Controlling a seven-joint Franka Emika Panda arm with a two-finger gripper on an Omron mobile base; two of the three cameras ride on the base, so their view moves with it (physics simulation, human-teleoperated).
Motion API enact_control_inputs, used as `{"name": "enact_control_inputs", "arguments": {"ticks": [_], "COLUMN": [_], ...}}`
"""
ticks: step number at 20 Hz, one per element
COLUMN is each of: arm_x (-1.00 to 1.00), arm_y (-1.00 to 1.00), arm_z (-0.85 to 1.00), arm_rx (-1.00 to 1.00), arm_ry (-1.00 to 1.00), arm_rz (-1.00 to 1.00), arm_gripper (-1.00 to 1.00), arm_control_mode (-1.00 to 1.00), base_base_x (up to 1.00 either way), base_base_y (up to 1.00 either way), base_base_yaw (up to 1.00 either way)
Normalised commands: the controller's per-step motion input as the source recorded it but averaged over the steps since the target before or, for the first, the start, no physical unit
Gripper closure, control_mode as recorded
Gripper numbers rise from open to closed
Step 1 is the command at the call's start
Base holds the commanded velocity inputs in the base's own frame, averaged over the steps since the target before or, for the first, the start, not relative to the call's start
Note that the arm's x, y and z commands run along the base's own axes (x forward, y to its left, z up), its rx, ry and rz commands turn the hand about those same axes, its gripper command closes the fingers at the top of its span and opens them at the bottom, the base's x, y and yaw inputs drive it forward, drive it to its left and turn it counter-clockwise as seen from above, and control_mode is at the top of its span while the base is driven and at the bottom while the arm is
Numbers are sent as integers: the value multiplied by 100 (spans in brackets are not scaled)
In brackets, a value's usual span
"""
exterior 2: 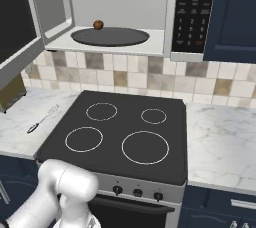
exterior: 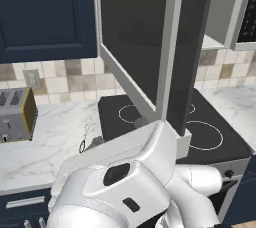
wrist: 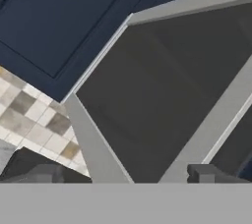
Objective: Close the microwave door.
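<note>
The microwave (exterior 2: 120,17), a light-grey box, hangs above the stove (exterior 2: 120,137). Its dark-glass door (exterior: 137,37) stands swung wide open, out over the stove's left side.

The microwave door (exterior: 135,37) is dark smoky glass, faintly glossy, in a smooth matt grey frame. Below it, the stove (exterior 2: 125,132) top is smooth black glass; beside it the counter (exterior 2: 220,137) looks like polished marble.

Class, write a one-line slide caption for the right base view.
Open microwave above the stove, a small brown ball on its turntable, door swung wide at left.
</note>
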Motion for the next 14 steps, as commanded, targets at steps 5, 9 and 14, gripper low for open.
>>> {"name": "enact_control_inputs", "arguments": {"ticks": [5,9,14], "arm_x": [76,61,63], "arm_y": [0,3,16], "arm_z": [-8,0,0], "arm_rx": [0,0,0], "arm_ry": [-18,-20,-20], "arm_rz": [-14,-14,-15], "arm_gripper": [-100,-100,-100], "arm_control_mode": [-100,-100,-100], "base_base_x": [0,0,0], "base_base_y": [0,0,0], "base_base_yaw": [0,0,0]}}
